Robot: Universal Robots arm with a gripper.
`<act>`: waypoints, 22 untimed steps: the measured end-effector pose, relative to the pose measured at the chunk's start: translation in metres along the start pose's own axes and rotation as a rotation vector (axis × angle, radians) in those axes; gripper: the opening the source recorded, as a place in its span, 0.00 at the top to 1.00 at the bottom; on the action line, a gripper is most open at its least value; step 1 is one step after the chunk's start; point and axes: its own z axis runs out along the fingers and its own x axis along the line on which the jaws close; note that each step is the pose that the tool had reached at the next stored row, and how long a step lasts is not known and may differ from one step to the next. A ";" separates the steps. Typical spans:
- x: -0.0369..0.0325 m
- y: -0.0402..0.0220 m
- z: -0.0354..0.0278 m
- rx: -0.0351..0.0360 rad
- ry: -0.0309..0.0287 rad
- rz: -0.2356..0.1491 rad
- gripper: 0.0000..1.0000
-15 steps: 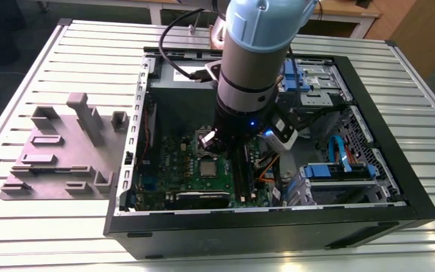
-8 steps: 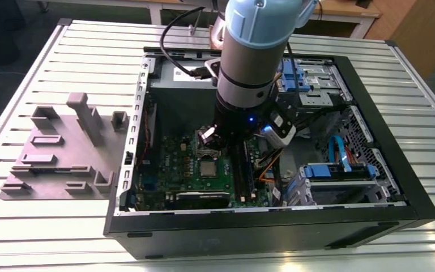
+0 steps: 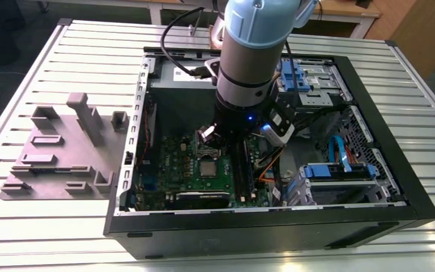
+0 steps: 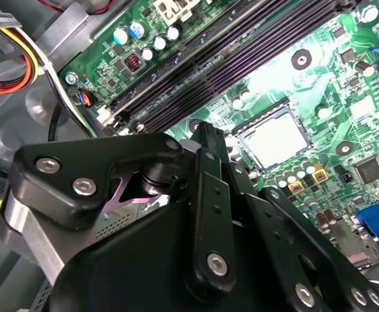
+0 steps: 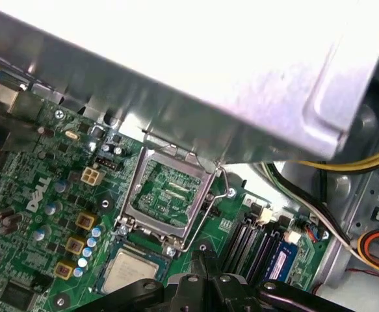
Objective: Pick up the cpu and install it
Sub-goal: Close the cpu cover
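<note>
Second wrist view: cpu point(image 4: 277, 140) lies flat in its socket beside the raised socket frame point(image 5: 166, 195). Gripper point(image 4: 209, 133) hangs near, pinched narrow, empty. Judgement: confirm level seating; contact light, vertical.

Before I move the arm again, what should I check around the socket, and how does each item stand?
1. cpu set down on the motherboard: ok.
2. cpu seated flat and fully down: cannot tell.
3. Socket frame closed over the cpu: not ok, it stands open.
4. gripper apart from the cpu: ok.
5. Yellow cables away from the cpu: ok.
</note>
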 end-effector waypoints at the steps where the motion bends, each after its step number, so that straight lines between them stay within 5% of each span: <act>1: -0.0001 0.0002 0.0001 0.0000 -0.0001 0.000 0.90; 22: -0.0002 0.0007 -0.0011 -0.0014 -0.0006 0.000 0.90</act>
